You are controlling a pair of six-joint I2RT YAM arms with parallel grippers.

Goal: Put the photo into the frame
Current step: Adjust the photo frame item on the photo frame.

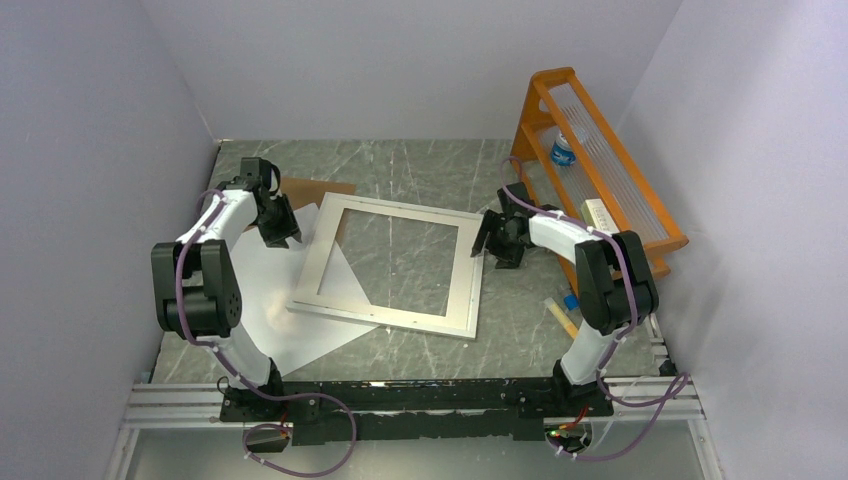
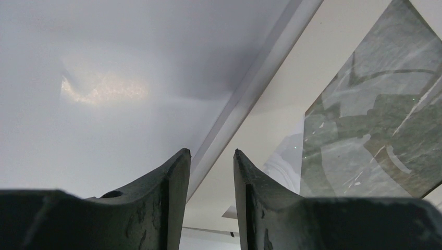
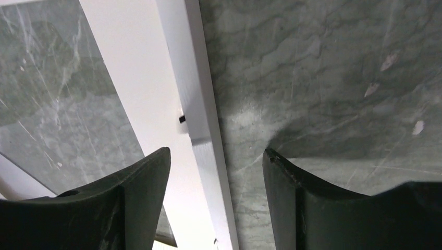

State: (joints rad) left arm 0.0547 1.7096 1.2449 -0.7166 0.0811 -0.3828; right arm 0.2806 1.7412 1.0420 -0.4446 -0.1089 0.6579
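Two robot arms reach over a grey marble table [image 1: 420, 170], one at each side of the frame [image 1: 385, 318], which lies flat at the middle of the table with the marble showing through its opening. The left gripper [image 1: 283, 238] points down at the frame's left rail near the far corner. In its wrist view the jaws are apart by a narrow gap [image 2: 212, 153] with the rail [image 2: 260, 78] running between them, and I cannot tell whether they touch it. The right gripper [image 1: 487, 243] is at the frame's right rail, its jaws wide apart [image 3: 216, 151], with the rail [image 3: 195, 104] between them and nearer the left finger. A white sheet [image 1: 262, 300] lies under the frame's left side. It may be the photo face down, but no print shows. A brown board [image 1: 325, 188] lies beyond the left gripper. An orange rack [image 1: 535, 110] stands at the far right.
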